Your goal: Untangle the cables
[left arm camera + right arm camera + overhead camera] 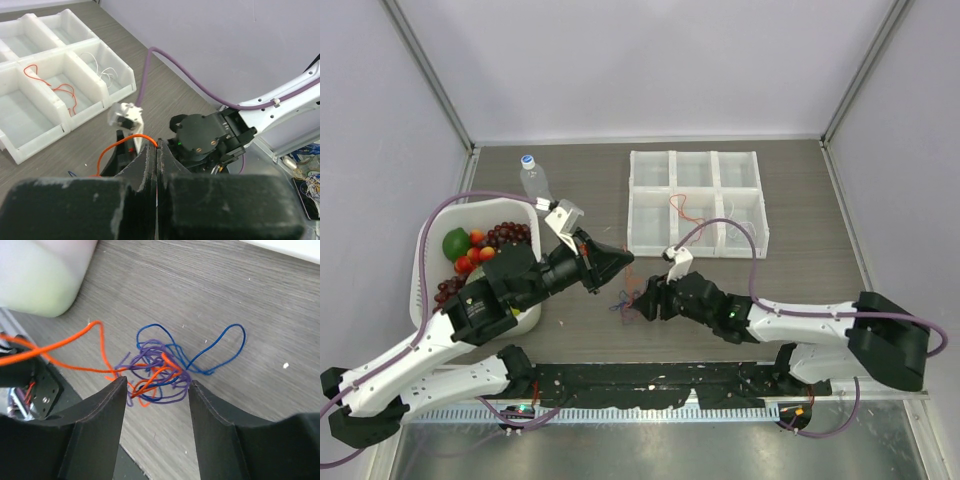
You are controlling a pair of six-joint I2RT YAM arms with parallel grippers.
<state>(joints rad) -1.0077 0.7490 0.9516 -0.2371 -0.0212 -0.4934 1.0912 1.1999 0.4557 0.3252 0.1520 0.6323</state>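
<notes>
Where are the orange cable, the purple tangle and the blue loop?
orange cable (103, 347): right wrist view, its upright stretch.
purple tangle (152, 365): right wrist view, the knot's middle.
blue loop (243, 339): right wrist view, its right-hand bend.

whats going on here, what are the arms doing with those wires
The left gripper is shut on an orange wire that runs back into a tangle of purple, blue and orange wires. The right gripper is open over that tangle. Another orange wire and a white wire lie in the tray.

White left arm (410, 360) and right arm (805, 325), black joints, lilac hoses (145, 75), black textured fingers (145, 172), green wrist light (179, 143).
</notes>
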